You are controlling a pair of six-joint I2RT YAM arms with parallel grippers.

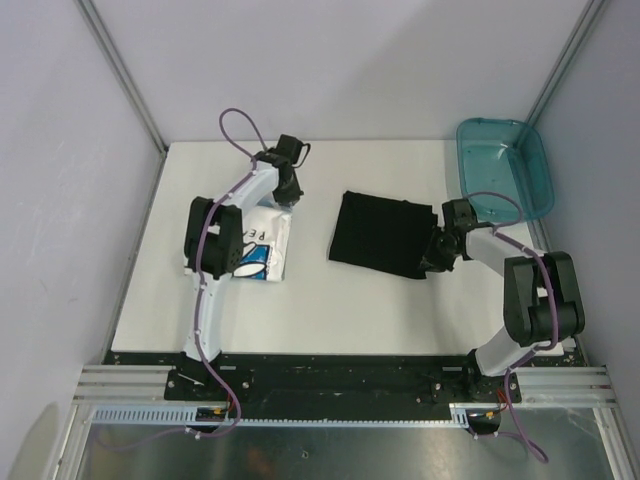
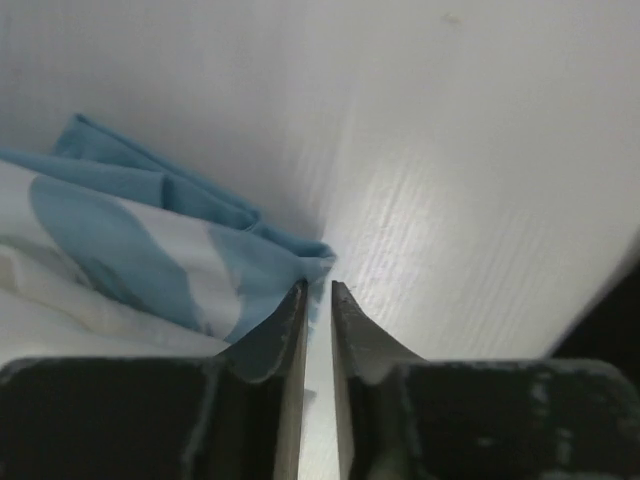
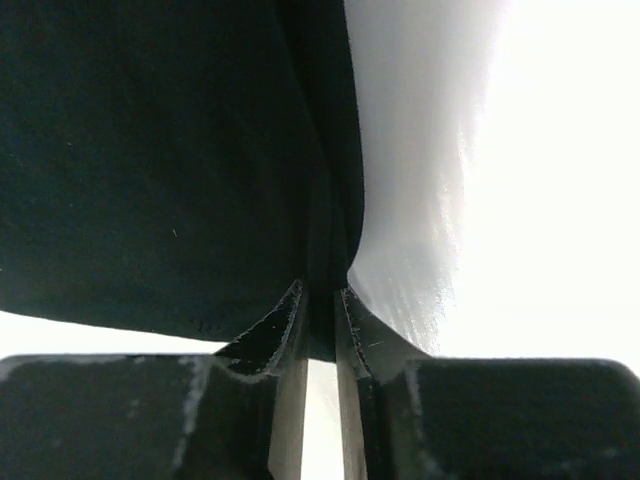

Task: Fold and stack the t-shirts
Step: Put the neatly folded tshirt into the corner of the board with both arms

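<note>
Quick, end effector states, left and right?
Left end effector: almost closed, empty, beside the white t-shirt's edge.
Right end effector: closed on the black t-shirt.

Lab: panel walls (image 1: 330, 60), aluminium rails (image 1: 125, 383)

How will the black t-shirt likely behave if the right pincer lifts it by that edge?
Probably floppy: the black t-shirt lies flat in soft folds and bunches at the right pincer. Likely light, thin cloth, so the pinch should hold, though unheld layers may sag open.
</note>
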